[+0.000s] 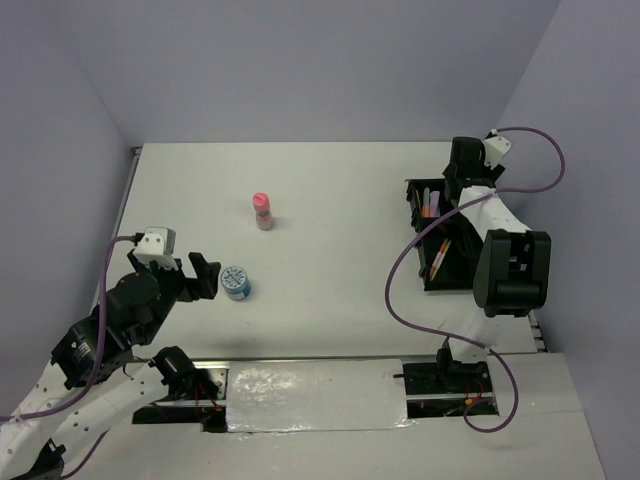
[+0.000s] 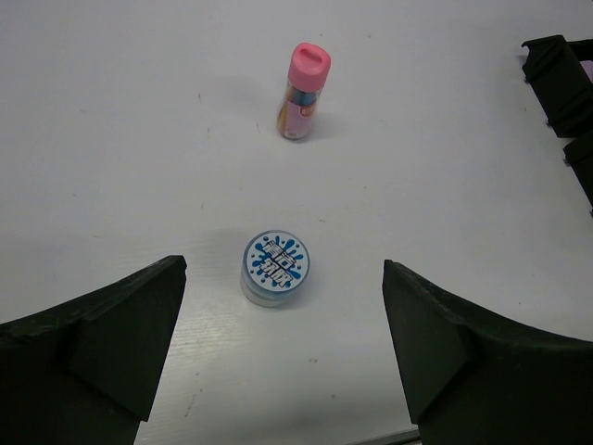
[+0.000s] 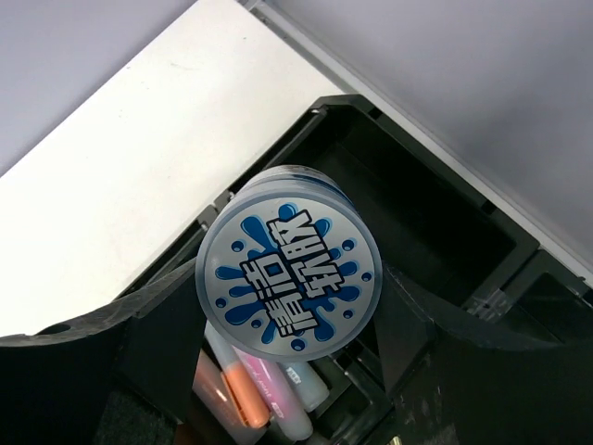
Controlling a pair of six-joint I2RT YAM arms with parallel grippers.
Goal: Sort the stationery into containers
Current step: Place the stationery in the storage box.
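Hovering over the tray (image 3: 435,218), the right gripper (image 3: 292,315) clamps a tub (image 3: 289,273), probably to drop next; the left gripper (image 1: 207,277) gapes wide.

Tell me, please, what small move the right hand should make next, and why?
Probably lower the right hand toward the bare compartment of the tray: it holds the tub above the tray, near the stored markers, not yet released.
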